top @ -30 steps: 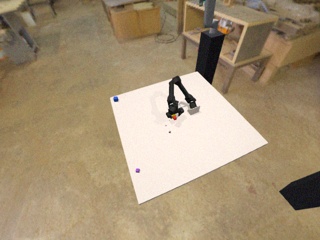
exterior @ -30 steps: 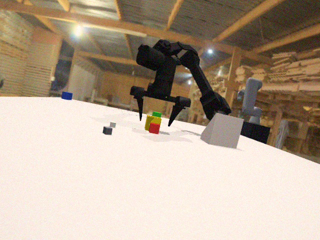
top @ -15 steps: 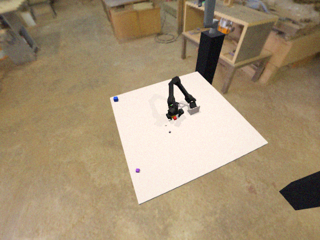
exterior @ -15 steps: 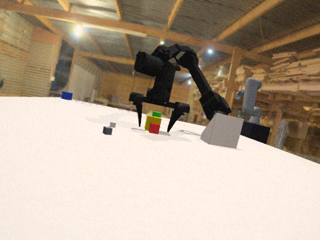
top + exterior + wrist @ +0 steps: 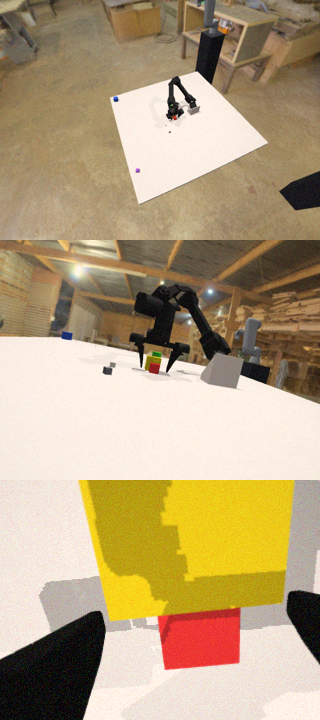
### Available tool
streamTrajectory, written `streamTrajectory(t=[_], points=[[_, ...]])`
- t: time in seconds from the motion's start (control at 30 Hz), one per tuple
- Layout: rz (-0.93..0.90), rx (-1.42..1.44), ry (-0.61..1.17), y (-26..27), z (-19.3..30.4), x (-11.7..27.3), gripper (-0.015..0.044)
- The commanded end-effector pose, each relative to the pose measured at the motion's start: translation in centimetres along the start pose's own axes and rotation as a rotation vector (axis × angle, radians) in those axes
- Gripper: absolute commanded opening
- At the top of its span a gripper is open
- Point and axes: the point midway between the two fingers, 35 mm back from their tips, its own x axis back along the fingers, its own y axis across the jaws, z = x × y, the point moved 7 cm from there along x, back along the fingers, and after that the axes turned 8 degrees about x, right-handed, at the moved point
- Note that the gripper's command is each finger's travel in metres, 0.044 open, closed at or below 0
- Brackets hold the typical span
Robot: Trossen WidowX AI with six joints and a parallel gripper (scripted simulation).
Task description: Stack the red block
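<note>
The red block [image 5: 174, 118] [image 5: 154, 368] [image 5: 202, 642] sits low on the white surface, close against or just beside a larger yellow block [image 5: 152, 360] [image 5: 230, 530]. The yellow block partly covers it in the wrist view. Green [image 5: 171, 105] [image 5: 156, 354] shows behind the yellow block in the exterior view; the rest of the green tower is hidden. My gripper [image 5: 154, 369] [image 5: 193, 611] is open and points down. Its fingers stand wide on both sides of the yellow and red blocks, with the tips low, and hold nothing.
A grey wedge [image 5: 193, 110] [image 5: 226, 371] stands near the arm's base. A small dark cube [image 5: 169, 132] [image 5: 107, 370] and a small light grey cube [image 5: 112, 364] lie beside the blocks. A blue block [image 5: 115, 98] [image 5: 66, 335] and a purple block [image 5: 137, 170] lie near the surface's edges.
</note>
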Motion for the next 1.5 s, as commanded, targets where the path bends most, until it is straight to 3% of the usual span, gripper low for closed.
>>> streamTrajectory(t=[0.0, 0.27, 0.47, 0.53, 1.3, 1.47], points=[[-0.002, 0.002, -0.002, 0.0, 0.0, 0.0, 0.0309], [-0.002, 0.002, -0.002, 0.0, 0.0, 0.0, 0.0099], [-0.002, 0.002, -0.002, 0.0, 0.0, 0.0, 0.0059], [-0.002, 0.003, -0.002, 0.0, 0.0, 0.3, 0.0006], [-0.001, 0.004, 0.002, 0.0, 0.1, 11.0, 0.0], [-0.001, 0.004, 0.002, 0.0, 0.1, 11.7, 0.0]])
